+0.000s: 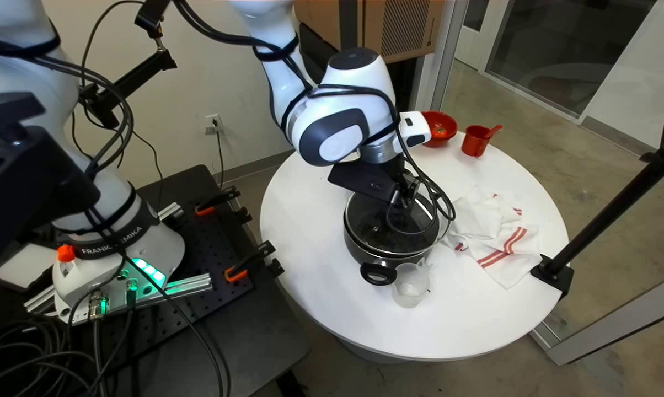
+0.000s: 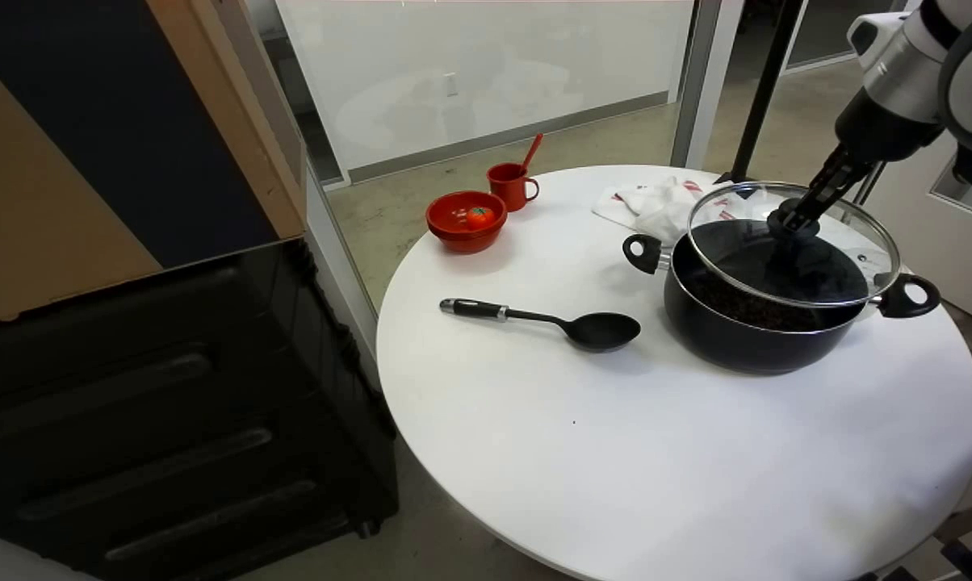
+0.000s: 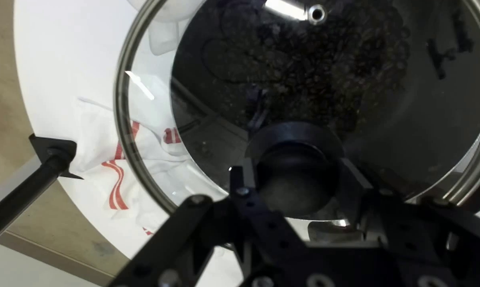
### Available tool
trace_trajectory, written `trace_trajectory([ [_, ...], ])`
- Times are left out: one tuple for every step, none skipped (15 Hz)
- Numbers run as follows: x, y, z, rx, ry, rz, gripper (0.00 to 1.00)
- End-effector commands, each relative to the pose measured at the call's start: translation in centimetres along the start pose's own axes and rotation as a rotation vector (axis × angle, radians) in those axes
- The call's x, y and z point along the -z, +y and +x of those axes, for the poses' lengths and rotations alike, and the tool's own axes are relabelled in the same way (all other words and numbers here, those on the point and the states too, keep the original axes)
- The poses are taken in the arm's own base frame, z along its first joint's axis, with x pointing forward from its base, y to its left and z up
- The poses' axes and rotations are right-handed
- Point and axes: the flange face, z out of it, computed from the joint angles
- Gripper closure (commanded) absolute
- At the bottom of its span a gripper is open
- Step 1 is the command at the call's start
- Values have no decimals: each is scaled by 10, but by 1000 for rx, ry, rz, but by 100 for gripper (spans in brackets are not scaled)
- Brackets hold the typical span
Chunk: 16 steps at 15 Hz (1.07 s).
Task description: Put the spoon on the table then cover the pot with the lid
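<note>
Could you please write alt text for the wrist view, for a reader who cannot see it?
The gripper, at the bottom, holds a clear glass lid by its dark knob, over a dark pot with what look like beans inside. A red-striped white cloth lies on the white table at left.

end effector (image 3: 298,175) angled down, clamped

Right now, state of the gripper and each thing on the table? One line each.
Gripper: closed on the lid knob
Black pot: upright, dark beans inside
Glass lid: held over the pot, not seated
Black serving spoon: lying on the table, apart from the pot
Red mug: upright, red utensil in it
Red bowl: upright, tomato inside
Red-striped dish towel: crumpled
Translucent cup: beside the pot, contents unclear
</note>
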Motion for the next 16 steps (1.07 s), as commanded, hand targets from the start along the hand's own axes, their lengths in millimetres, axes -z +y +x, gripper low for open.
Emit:
trace_trajectory([
  [-12, 0, 15, -7, -5, 4, 75],
  [-15, -1, 16, -11, -10, 9, 75],
  [-18, -1, 17, -14, -13, 13, 75],
  [-21, 0, 17, -15, -17, 15, 75],
  [-23, 1, 17, -18, -21, 18, 75],
  [-25, 1, 17, -20, -24, 21, 75],
  [-27, 2, 17, -21, -26, 23, 75],
  [-29, 2, 18, -21, -30, 29, 75],
  [-30, 2, 18, -20, -32, 30, 75],
  [-32, 1, 18, -19, -34, 35, 75],
  [-34, 0, 19, -19, -38, 42, 75],
  [-35, -1, 20, -19, -39, 46, 75],
  [-36, -2, 21, -19, -40, 51, 75],
  [-37, -3, 21, -19, -41, 55, 75],
  [-38, -4, 22, -20, -42, 60, 75],
  [-38, -4, 23, -19, -41, 63, 75],
])
